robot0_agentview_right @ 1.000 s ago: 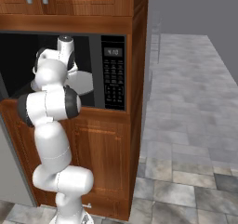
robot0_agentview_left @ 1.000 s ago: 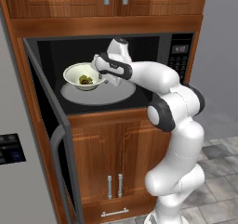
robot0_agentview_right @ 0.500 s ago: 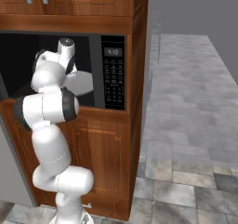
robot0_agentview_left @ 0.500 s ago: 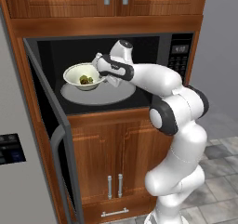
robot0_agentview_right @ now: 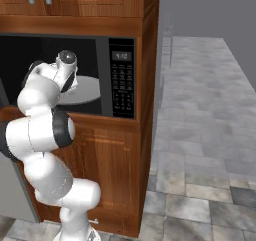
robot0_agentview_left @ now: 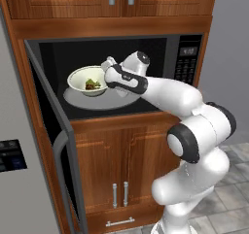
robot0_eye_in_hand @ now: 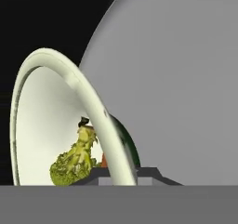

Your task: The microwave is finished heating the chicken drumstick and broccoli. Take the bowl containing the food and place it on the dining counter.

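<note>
The microwave [robot0_agentview_left: 121, 73] stands open, its black door swung out to the left, and the white arm reaches in from the right across the dark interior. The bowl [robot0_agentview_left: 87, 80] sits on the left part of the round grey turntable [robot0_agentview_left: 97, 101], and the gripper [robot0_agentview_left: 108, 69] is at the bowl's right-hand rim, the hand lying beside and slightly above the bowl with its wrist bent back toward the keypad panel [robot0_agentview_left: 187, 58]. In the hand view the bowl's [robot0_eye_in_hand: 56, 116] flaring cream rim runs straight down between the two dark fingertips [robot0_eye_in_hand: 100, 174], one tip on the inside of the wall and one on the outside, so the jaws are pinched together on the rim itself. Inside the bowl, just past the inner fingertip, lies the bumpy green broccoli [robot0_eye_in_hand: 74, 160], with a sliver of reddish-brown beside it that may be the chicken drumstick [robot0_eye_in_hand: 104, 161], too little of it showing to be sure. From the left base view the food is a small dark and green heap [robot0_agentview_left: 92, 85] low in the middle of the bowl, near the gripped edge. Whether the bowl rests flat on the plate or is lifted a touch, I cannot tell. From the right base view the arm's elbow and shoulder hide the bowl, and the turntable [robot0_agentview_right: 85, 90] shows grey behind the wrist.
</note>
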You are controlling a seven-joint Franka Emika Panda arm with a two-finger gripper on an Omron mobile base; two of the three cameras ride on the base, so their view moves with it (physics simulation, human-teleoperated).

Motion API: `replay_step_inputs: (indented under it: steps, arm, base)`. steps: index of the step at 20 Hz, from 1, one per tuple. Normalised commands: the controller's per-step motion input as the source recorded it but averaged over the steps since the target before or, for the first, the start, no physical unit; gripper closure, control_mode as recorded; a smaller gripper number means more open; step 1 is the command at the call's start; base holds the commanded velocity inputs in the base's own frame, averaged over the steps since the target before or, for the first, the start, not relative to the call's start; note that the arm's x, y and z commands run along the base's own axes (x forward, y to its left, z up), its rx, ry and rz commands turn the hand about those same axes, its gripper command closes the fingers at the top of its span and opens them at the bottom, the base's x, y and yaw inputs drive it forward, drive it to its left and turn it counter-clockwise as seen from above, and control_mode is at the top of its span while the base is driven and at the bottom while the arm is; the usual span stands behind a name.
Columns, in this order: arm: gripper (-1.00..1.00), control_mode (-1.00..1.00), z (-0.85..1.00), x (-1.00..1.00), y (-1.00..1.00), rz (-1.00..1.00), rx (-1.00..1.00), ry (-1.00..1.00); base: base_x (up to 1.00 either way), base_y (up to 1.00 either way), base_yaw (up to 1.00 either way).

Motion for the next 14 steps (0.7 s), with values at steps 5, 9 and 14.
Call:
replay_step_inputs:
  steps: [5, 9, 14]
  arm:
    - [1.00, -1.00, 0.48, -1.00, -0.05, -0.01, 0.07, -0.12]
    - [1.00, -1.00, 0.95, -1.00, -0.09, 0.00, 0.00, 0.01]
    - [1.00, -1.00, 1.00, -1.00, -0.16, 0.00, -0.01, 0.17]
  base:
    - [0.00, 0.00, 0.00]
    - [0.00, 0.00, 0.00]
    - [0.00, 0.00, 0.00]
